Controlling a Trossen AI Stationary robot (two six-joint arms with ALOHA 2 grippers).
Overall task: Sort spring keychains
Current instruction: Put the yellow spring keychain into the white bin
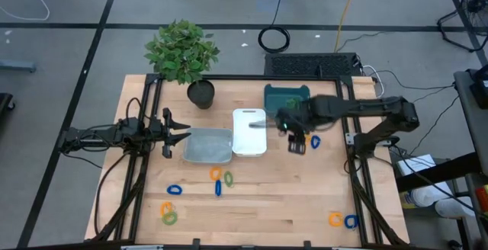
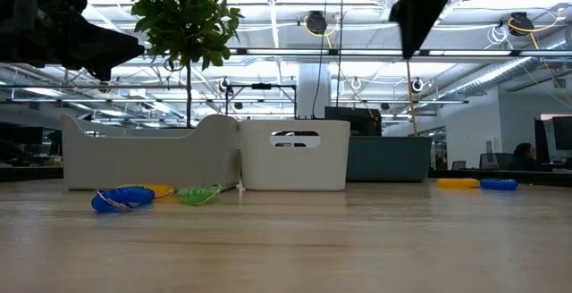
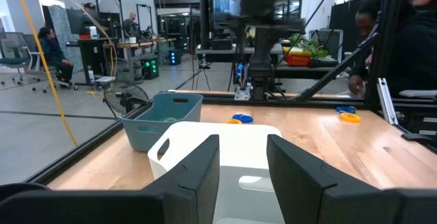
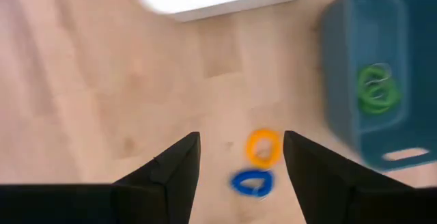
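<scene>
Small coiled spring keychains lie scattered on the wooden table: blue (image 1: 175, 190), orange (image 1: 216, 174), green (image 1: 227, 178), a pair near the left front (image 1: 168, 213) and a pair near the right front (image 1: 342, 220). My right gripper (image 1: 295, 145) hangs open above the table, pointing down over an orange keychain (image 4: 263, 146) and a blue keychain (image 4: 252, 182), touching neither. A green keychain (image 4: 375, 87) lies in the teal tray (image 1: 286, 97). My left gripper (image 1: 183, 134) waits open at the left, beside the grey tray (image 1: 207, 145).
A white tray (image 1: 249, 131) stands between the grey and teal trays. A potted plant (image 1: 183, 52) stands at the far left of the table. Keychains lie scattered across the near half. People sit and stand in the room beyond the table (image 3: 51, 53).
</scene>
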